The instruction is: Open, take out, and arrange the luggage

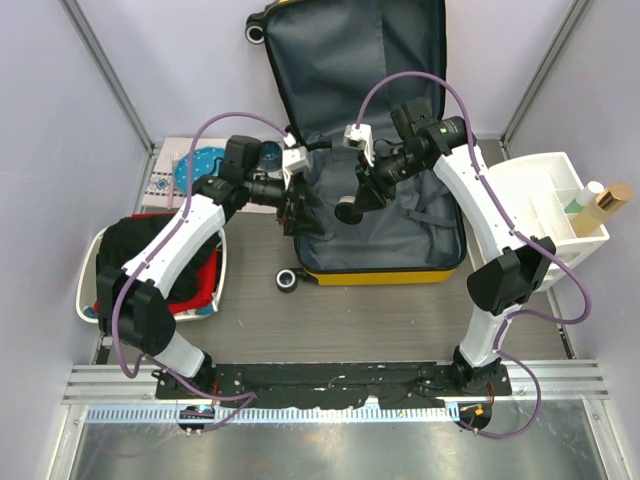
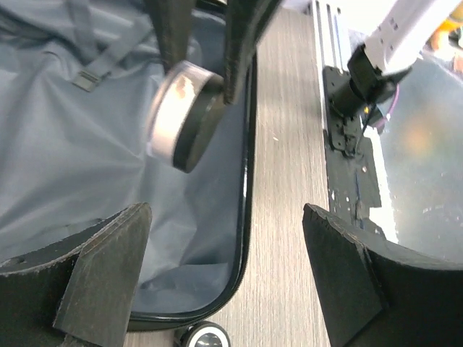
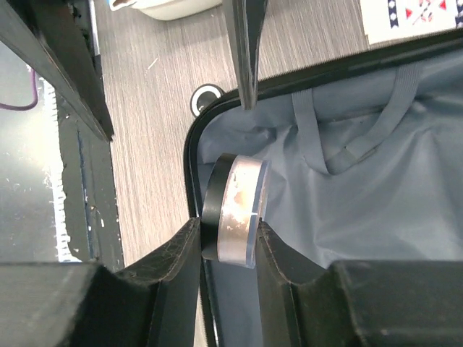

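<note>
A: Top camera?
B: High, behind the arm bases (image 1: 190,370) at six o'clock, facing down.
A: Wrist cameras?
B: Both close, facing the luggage (image 2: 72,144) lining; both share one jar (image 3: 242,210).

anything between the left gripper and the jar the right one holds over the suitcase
Nothing visible. The left gripper is open and faces the small round jar, clamped in the right gripper above the suitcase lining; only open air separates them.

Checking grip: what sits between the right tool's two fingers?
A small round jar, black lid, clear body, pinched above the yellow suitcase's grey lining; right wrist view shows it.
</note>
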### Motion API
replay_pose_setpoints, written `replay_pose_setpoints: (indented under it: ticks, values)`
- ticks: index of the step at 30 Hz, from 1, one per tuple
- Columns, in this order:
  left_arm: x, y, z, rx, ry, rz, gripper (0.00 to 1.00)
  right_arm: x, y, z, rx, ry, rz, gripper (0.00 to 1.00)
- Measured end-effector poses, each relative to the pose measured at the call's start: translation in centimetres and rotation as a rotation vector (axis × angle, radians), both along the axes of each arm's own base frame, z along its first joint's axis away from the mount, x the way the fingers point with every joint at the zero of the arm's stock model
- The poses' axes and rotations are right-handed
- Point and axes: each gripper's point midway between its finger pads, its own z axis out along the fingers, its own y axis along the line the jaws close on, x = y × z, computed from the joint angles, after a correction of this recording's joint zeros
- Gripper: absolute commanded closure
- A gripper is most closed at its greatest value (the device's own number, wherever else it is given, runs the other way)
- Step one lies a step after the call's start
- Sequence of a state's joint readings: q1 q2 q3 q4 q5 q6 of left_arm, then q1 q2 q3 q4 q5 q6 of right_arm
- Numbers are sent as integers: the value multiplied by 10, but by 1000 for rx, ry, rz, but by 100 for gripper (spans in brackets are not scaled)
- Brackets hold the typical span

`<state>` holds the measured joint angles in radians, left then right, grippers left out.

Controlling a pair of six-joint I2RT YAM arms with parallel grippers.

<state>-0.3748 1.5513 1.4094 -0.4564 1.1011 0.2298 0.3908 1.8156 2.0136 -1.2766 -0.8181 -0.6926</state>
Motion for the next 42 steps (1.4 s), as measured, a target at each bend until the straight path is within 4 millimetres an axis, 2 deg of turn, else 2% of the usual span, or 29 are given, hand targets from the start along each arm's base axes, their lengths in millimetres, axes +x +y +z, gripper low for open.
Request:
replay_pose_setpoints:
  ticks: [4, 9, 21, 26, 30, 37, 39, 40, 41, 42]
  values:
    - [-19, -13, -11, 30, -19, -78, 14, -7, 4, 8, 19, -37, 68, 99]
    - [-27, -18, -16, 41, -52, -120, 15, -18, 15, 9, 29, -68, 145, 99]
    - [-26, -18, -30, 56, -128, -90, 20, -34, 27, 7, 40, -88, 233, 99]
    - [-21, -19, -18, 27, -188, -67, 23, -41, 29, 4, 37, -75, 251, 99]
    - [-20, -21, -10, 6, -221, -70, 35, -44, 31, 4, 38, -80, 261, 99]
    - [-29, -25, -7, -17, -214, -108, 48, -49, 34, 7, 43, -99, 284, 99]
    - [-31, -26, -7, -20, -202, -112, 60, -50, 35, 8, 44, -106, 292, 99]
    - [-31, -26, -6, -21, -196, -113, 67, -51, 35, 9, 45, -110, 296, 85]
    - [-32, -26, -6, -23, -189, -115, 84, -51, 35, 9, 45, -113, 298, 72]
    - [-34, -27, -6, -25, -184, -122, 91, -51, 36, 9, 43, -116, 297, 49]
